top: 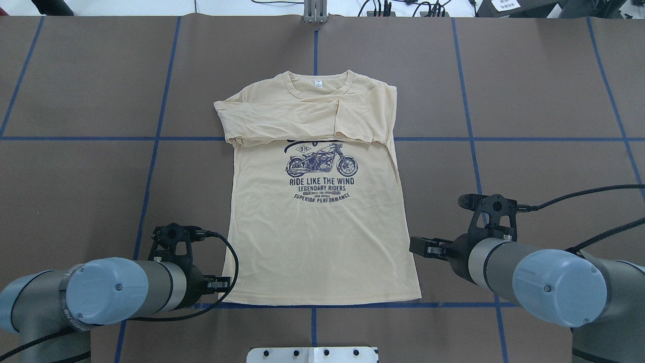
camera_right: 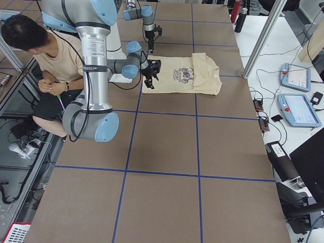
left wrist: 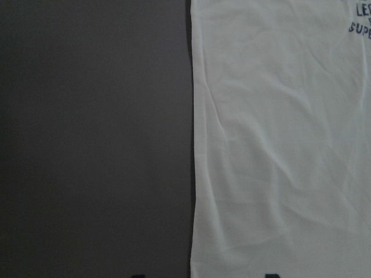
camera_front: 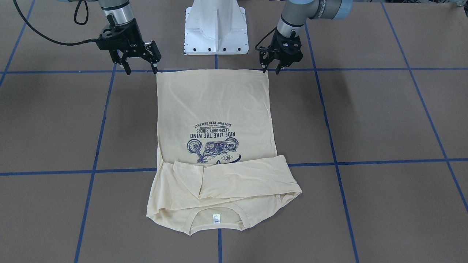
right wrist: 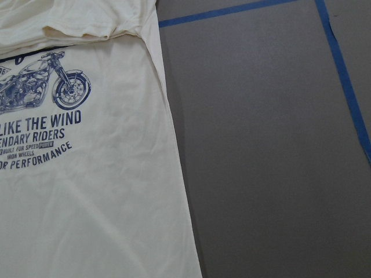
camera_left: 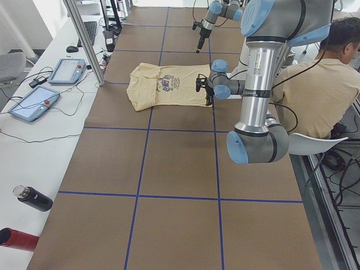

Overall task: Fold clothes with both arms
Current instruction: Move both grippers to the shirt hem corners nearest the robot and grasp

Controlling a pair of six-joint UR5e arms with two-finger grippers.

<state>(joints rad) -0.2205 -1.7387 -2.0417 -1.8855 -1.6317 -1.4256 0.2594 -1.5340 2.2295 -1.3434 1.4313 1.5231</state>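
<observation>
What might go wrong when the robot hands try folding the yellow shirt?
The T-shirt looks thin, so the open left gripper and right gripper, poised by the corners of its hem, might pinch only one layer or miss. The sleeves lie loosely folded across the chest and could slide out when the hem is carried over them.

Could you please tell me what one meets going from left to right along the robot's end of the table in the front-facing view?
right gripper → white pedestal base → left gripper. The T-shirt stretches across the span between the two grippers, so it has no clear place in the order.
</observation>
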